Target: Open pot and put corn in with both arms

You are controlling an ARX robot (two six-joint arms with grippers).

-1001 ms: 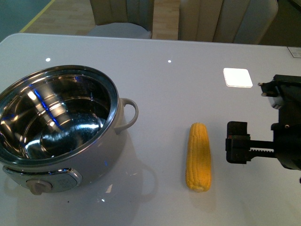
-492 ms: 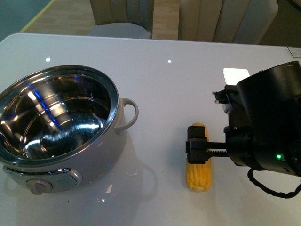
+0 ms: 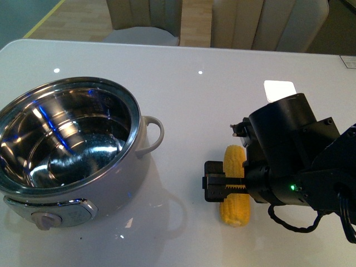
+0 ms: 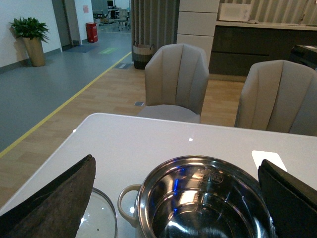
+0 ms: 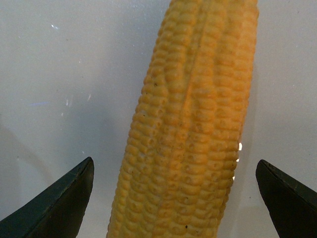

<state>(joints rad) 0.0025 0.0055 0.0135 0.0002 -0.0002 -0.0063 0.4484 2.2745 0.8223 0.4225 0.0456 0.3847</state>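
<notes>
Closest to the robot, the corn [image 3: 235, 207] lies flat on the white table [image 3: 222, 94], its length running away from the robot and its tapered end on the far side. The right tool [image 5: 174, 198] is low over the middle of the cob. Its jaws are wide apart, one on each side, and neither one touches the kernels. I think it crosses the cob at the middle so that the corn will hang level when lifted; what remains here is to close the jaws.

To the left, well apart from the corn, stands the pot [image 3: 119, 186], with its dial knob [image 3: 43, 219] towards the robot. It is already open, and the steel inside is empty. The glass lid [image 4: 101, 215] lies flat on the table just beside one loop handle, probably put there to leave the way to the pot free.

The left tool [image 4: 171, 208] is held level on the robot's side of the pot with its jaws apart, holding nothing.

Beyond the table's far edge stand pale chairs [image 4: 181, 74].
</notes>
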